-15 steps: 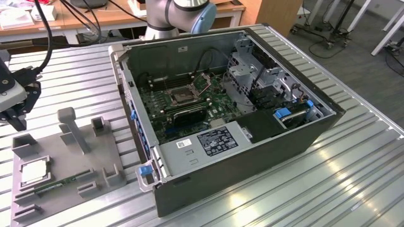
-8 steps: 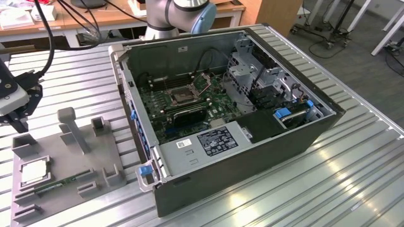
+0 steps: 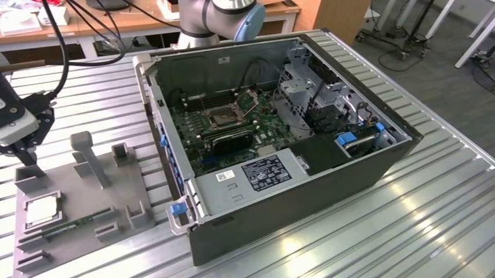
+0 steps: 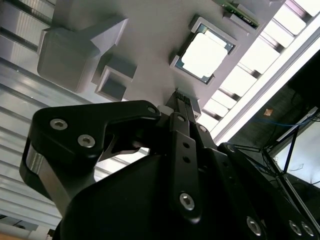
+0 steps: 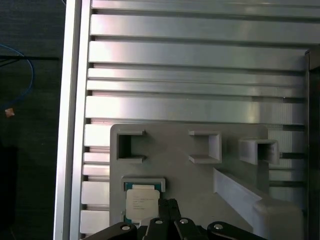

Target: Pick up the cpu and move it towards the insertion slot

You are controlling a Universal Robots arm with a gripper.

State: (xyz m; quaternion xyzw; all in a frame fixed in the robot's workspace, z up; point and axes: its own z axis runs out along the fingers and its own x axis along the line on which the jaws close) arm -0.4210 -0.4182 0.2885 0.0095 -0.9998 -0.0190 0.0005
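The cpu (image 3: 43, 209) lies flat in a framed pocket of a grey holder plate (image 3: 101, 200) at the exterior view's left. Its silvery top with a pale rim also shows in both wrist views (image 4: 205, 54) (image 5: 141, 202). My gripper (image 3: 29, 157) hangs above the plate's far corner, a short way from the cpu and not touching it. Its black fingers (image 4: 182, 100) (image 5: 168, 204) stand together, shut on nothing. The insertion slot (image 3: 224, 116), a dark square socket with a metal frame, sits on the green board inside the open computer case (image 3: 286, 191).
A thin green memory stick (image 3: 73, 226) lies on the holder plate beside the cpu. Several upright grey blocks (image 3: 87, 156) rise from the plate. The case's tall walls ring the board. The table is ribbed aluminium (image 3: 402, 231), with its edge near the plate.
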